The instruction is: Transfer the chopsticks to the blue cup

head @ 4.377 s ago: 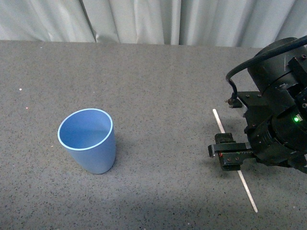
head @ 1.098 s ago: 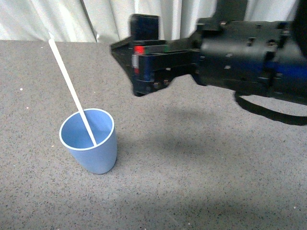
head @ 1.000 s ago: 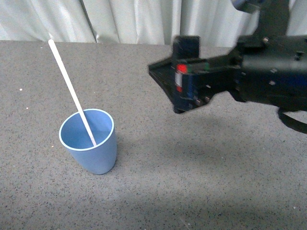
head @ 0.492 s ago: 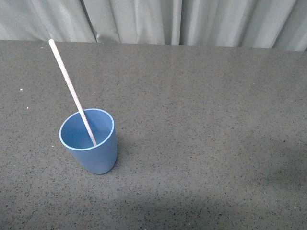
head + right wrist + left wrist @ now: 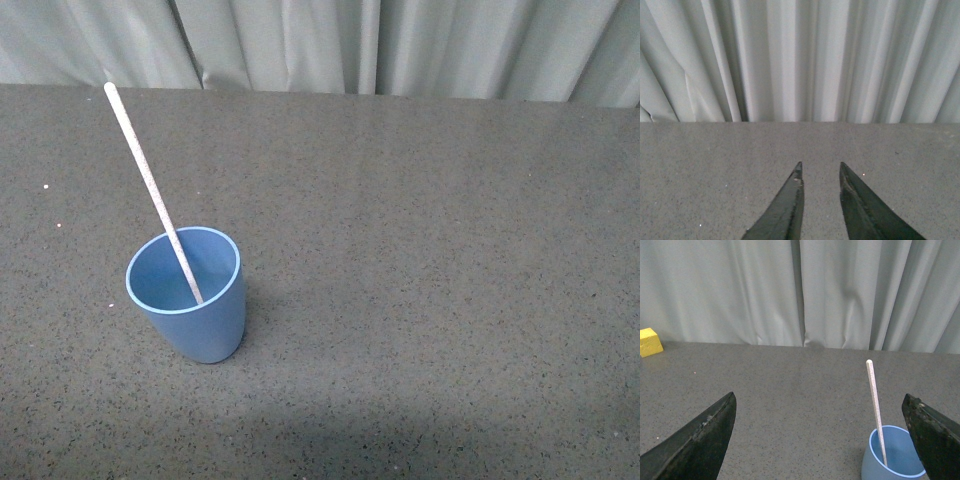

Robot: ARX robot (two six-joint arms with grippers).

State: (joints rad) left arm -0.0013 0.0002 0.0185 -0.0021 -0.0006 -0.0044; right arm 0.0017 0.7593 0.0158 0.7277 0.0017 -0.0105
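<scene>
The blue cup stands upright on the grey table, left of centre in the front view. The chopstick stands inside it, lower end in the cup, leaning up and away to the far left. Neither arm shows in the front view. In the left wrist view the cup and the chopstick lie just inside one finger; my left gripper is wide open and empty. My right gripper is nearly closed and empty over bare table, facing the curtain.
A grey curtain hangs along the table's far edge. A yellow block sits by the curtain in the left wrist view.
The chopstick went from the table at the right into the cup. My right arm then let go, pulled back to the right and left the front view. Cup and chopstick stay still.
</scene>
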